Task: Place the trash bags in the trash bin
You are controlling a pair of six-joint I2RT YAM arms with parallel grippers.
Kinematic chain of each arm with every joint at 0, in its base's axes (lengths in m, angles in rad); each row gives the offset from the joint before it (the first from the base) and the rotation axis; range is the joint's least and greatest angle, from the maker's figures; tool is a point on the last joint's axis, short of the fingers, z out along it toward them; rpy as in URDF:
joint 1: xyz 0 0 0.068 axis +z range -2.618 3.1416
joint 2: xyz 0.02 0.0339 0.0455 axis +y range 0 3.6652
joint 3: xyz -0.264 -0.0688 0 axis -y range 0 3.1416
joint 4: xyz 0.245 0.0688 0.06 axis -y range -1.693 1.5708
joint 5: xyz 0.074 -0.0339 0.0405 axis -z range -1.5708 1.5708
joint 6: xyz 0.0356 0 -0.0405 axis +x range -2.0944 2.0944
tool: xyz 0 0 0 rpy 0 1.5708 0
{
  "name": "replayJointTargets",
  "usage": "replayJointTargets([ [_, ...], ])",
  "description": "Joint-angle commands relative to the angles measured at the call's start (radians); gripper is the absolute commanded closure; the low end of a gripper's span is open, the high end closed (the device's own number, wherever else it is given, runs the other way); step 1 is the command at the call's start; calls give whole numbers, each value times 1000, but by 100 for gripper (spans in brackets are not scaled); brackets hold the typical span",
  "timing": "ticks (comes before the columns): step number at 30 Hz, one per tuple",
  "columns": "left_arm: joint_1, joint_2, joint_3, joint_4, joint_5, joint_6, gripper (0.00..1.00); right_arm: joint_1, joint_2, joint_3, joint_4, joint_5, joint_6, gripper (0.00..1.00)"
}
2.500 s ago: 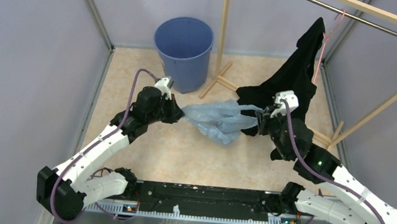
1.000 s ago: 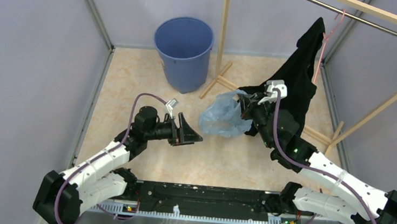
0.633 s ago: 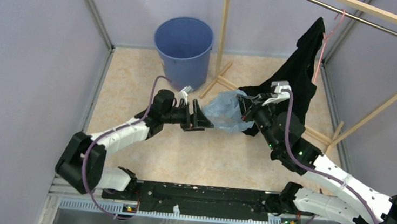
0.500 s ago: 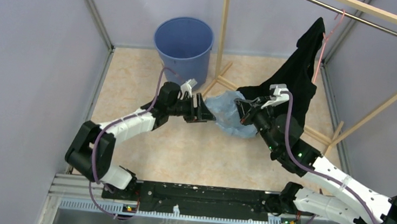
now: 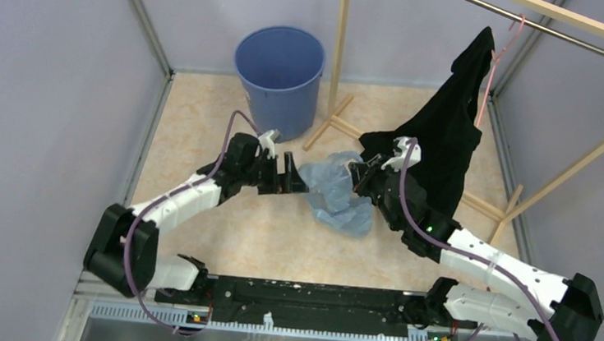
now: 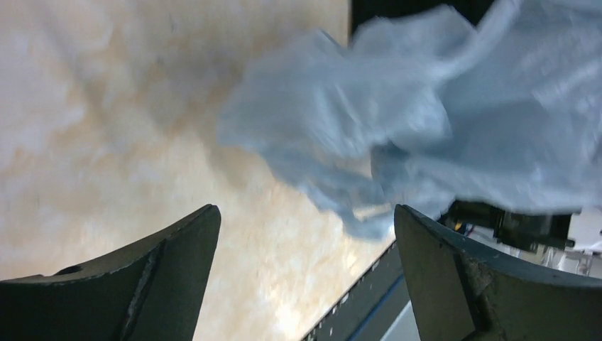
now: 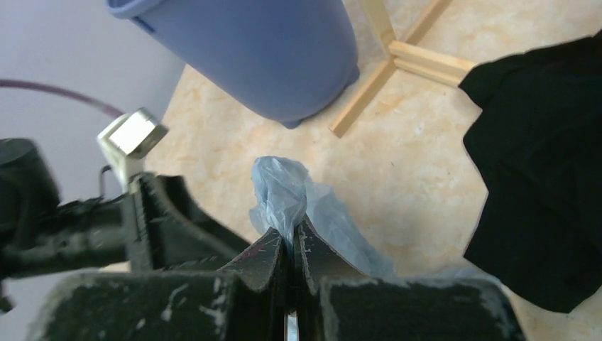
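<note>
The trash bag (image 5: 336,197), thin, crinkled and light blue, hangs low over the floor between the two arms. My right gripper (image 5: 356,179) is shut on a bunched top fold of the bag (image 7: 284,192), with its tips (image 7: 291,233) pressed together. My left gripper (image 5: 298,175) stands open just left of the bag, nothing between its fingers (image 6: 170,270). In the left wrist view the bag (image 6: 426,121) floats ahead of and above the open jaws. The round blue trash bin (image 5: 279,74) stands upright at the back, beyond the left gripper; its wall (image 7: 263,50) fills the top of the right wrist view.
A black garment (image 5: 441,141) on a pink hanger (image 5: 494,63) hangs from a wooden rack (image 5: 339,58) at the back right, close behind my right wrist. Grey walls enclose the beige floor (image 5: 203,129) on three sides.
The left gripper, which let go of the bag earlier, has swung back to the bag's left edge, still open. The right gripper has carried the bag slightly left and lower.
</note>
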Motion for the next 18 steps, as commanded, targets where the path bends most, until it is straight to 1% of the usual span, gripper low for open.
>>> replayJointTargets([
  [1,-3,-195,-67,-207,-18,80,2,-2,26,-35,109,39,81,100],
  [3,-3,-314,-97,-284,-48,87,2,-3,23,-68,159,44,94,100],
  [5,-3,-424,-117,-329,-58,68,2,-3,17,-81,168,65,119,100],
  [8,-3,-543,-168,-306,-8,-58,4,-2,21,-86,179,84,132,100],
  [10,-5,-588,-261,-167,84,-205,7,-2,28,-81,181,85,131,100],
  [12,-8,-597,-388,98,197,-393,8,-3,35,-70,168,80,135,100],
  [14,-36,-566,-470,315,204,-522,6,-3,34,-64,161,66,136,100],
  [16,-97,-484,-451,329,156,-526,2,-3,29,-65,155,59,138,100],
  [18,-174,-389,-404,328,109,-519,2,-2,20,-69,144,64,140,100],
])
